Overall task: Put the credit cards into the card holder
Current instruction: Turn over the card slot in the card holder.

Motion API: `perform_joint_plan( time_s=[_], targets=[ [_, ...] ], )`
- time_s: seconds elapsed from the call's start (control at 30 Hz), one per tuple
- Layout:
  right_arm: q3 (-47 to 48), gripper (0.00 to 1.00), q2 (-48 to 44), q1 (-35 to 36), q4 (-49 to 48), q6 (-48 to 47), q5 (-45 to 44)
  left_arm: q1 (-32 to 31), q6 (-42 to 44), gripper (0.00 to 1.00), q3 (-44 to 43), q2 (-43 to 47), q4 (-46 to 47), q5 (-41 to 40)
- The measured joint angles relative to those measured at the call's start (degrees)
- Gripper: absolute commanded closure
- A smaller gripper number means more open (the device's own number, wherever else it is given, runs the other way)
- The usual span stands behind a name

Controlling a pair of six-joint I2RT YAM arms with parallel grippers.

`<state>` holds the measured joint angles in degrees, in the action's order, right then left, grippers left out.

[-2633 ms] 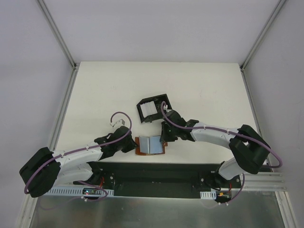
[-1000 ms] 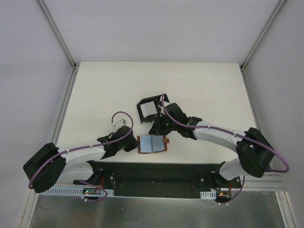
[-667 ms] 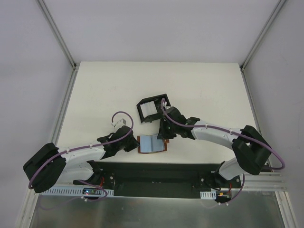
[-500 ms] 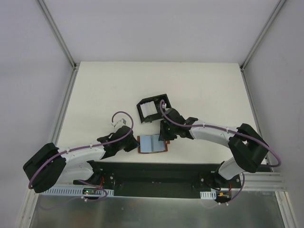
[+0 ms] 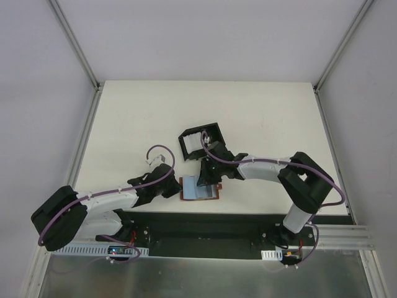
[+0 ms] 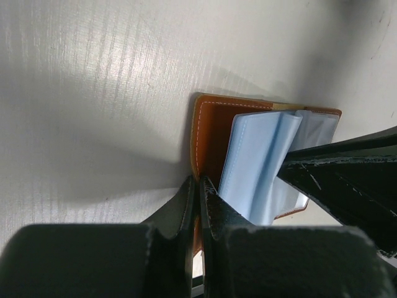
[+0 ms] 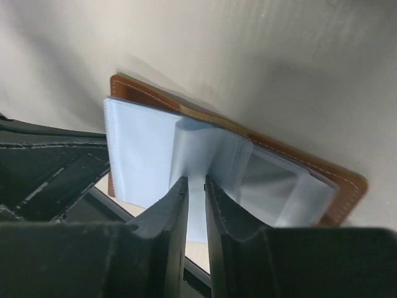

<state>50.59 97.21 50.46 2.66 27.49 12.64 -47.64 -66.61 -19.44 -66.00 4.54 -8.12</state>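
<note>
**Pinch the free edge, pull flat**

Left gripper (image 6: 198,200) clamps the left edge of the open brown leather wallet (image 6: 211,127). Right gripper (image 7: 192,202) pinches a thin pale blue-grey sleeve (image 7: 139,149) inside it, probably light, bendy and slippery. The black plastic open-topped card holder (image 5: 184,144) stands beyond.

The wallet (image 6: 211,133) is smooth tan leather with pale stitching along its rim. The pale blue sleeves (image 6: 257,167) look like thin, soft, half-clear plastic with a mild sheen. The counter (image 6: 93,93) is matt white with a fine ribbed grain, while the card holder (image 5: 183,146), left gripper (image 6: 197,186) and right gripper (image 7: 195,184) are matt black plastic, ragged at the edges.
</note>
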Motion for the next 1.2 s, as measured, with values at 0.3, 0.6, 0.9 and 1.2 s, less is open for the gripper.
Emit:
perform_joint_plan(
  time_s=[0.3,0.6,0.9,1.2],
  targets=[
    [0.13,0.8,2.34,0.02,-8.09,1.03,7.56,0.0,-1.07,1.0,-0.02,-0.98,0.79,-0.02],
    [2.82,0.78,0.17,1.6,-9.16,-0.44,11.1,0.0,-4.37,1.0,0.0,-2.93,2.73,0.0],
    [2.43,0.78,-12.76,0.07,4.37,-4.76,-4.59,0.0,-4.81,1.0,0.15,-2.89,2.82,0.0],
    [-2.1,0.78,-11.54,-1.79,10.05,-5.25,-8.87,0.0,-4.39,1.0,0.15,-2.58,2.75,0.0]
  ],
)
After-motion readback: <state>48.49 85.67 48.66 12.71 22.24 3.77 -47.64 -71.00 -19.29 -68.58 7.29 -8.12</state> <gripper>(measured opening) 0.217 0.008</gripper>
